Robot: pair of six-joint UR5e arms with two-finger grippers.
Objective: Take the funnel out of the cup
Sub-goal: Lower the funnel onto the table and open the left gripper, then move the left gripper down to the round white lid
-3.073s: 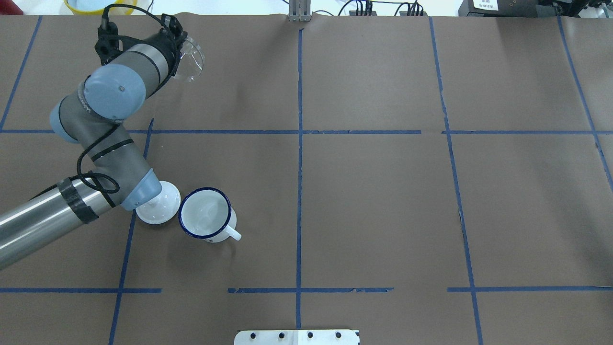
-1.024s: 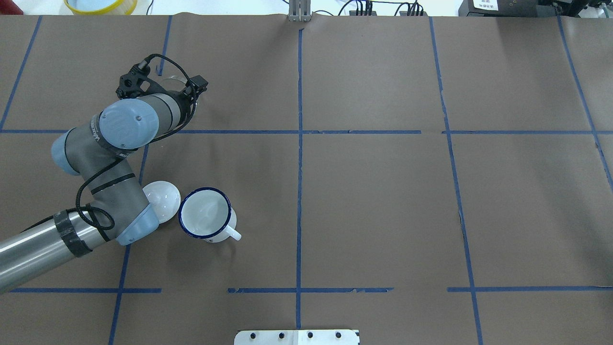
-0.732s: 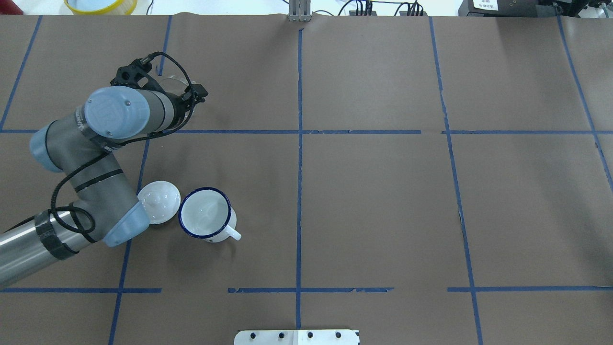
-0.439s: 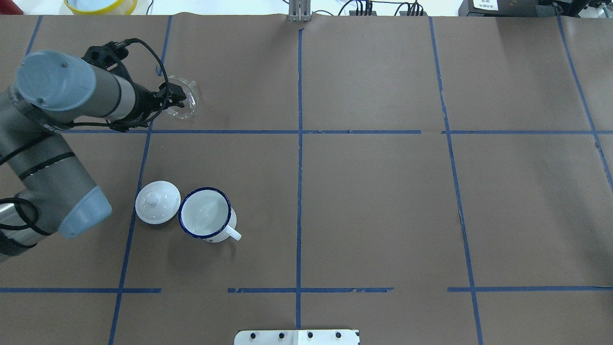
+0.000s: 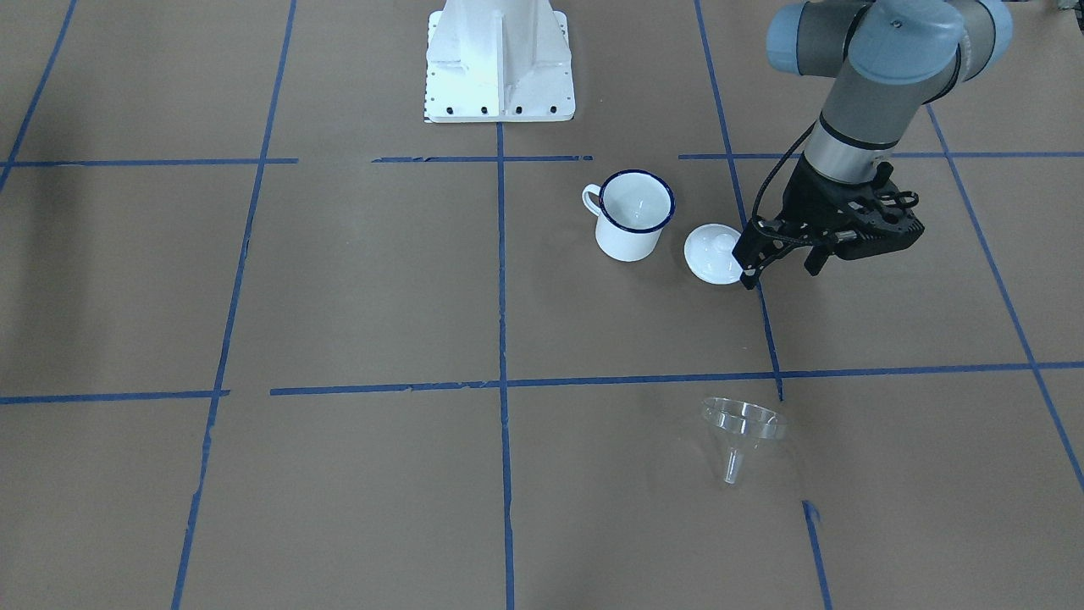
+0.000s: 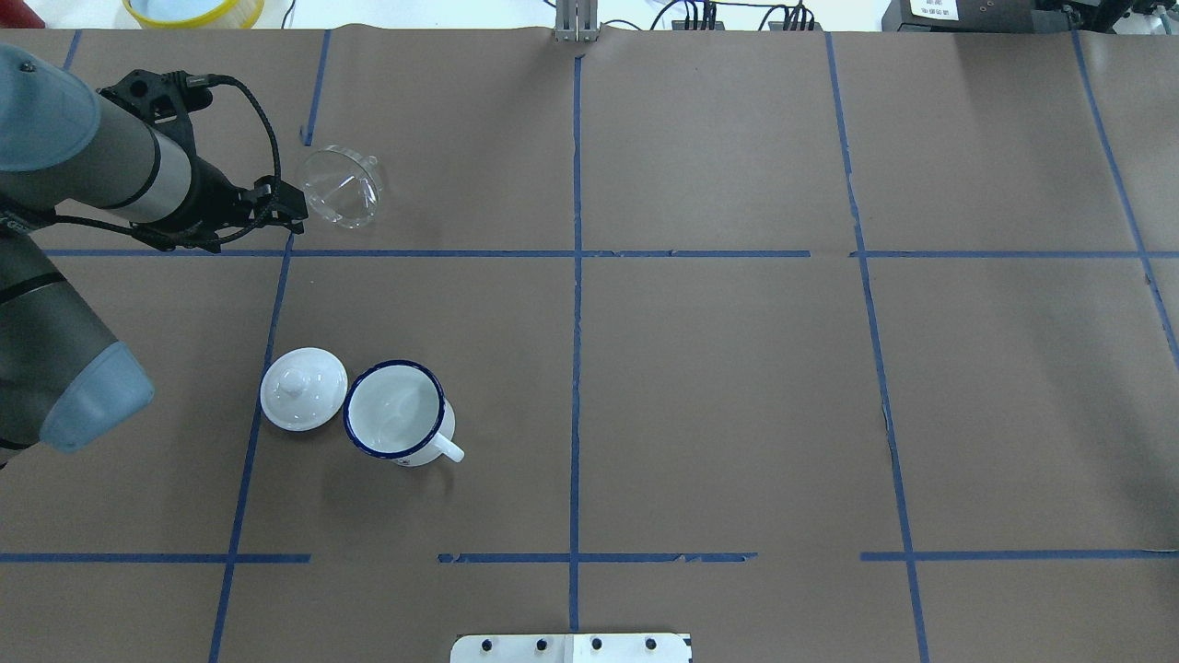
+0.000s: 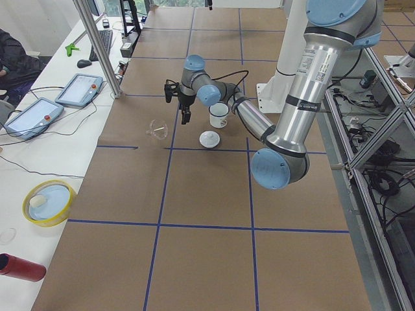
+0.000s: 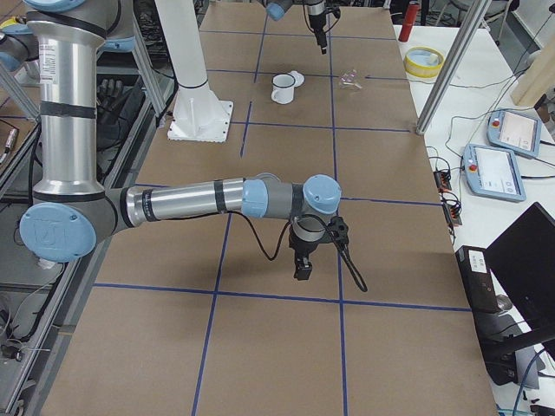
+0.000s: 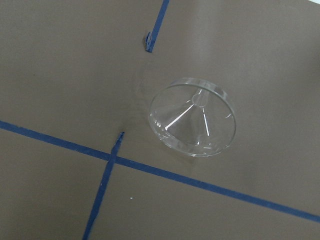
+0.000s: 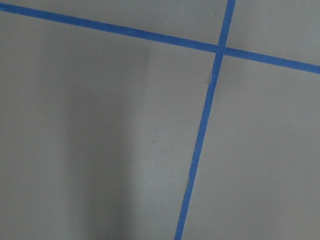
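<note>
The clear funnel (image 6: 341,187) lies on its side on the brown table cover at the far left, apart from everything; it also shows in the front view (image 5: 741,428) and fills the left wrist view (image 9: 192,117). The white cup (image 6: 396,412) with a blue rim stands upright and empty (image 5: 635,216). My left gripper (image 6: 285,210) is open and empty, just left of the funnel, raised off the table (image 5: 781,273). My right gripper (image 8: 302,270) hangs over bare table far from both; it is open and empty.
A white knobbed lid (image 6: 302,388) lies against the cup's left side. A yellow bowl (image 6: 193,9) sits beyond the table's far left edge. The robot's white base plate (image 6: 571,647) is at the near edge. Blue tape lines cross the cover.
My left gripper carried the funnel down to the table at the far left, let go of it, and drew back to the left. The cup and lid have not moved.
</note>
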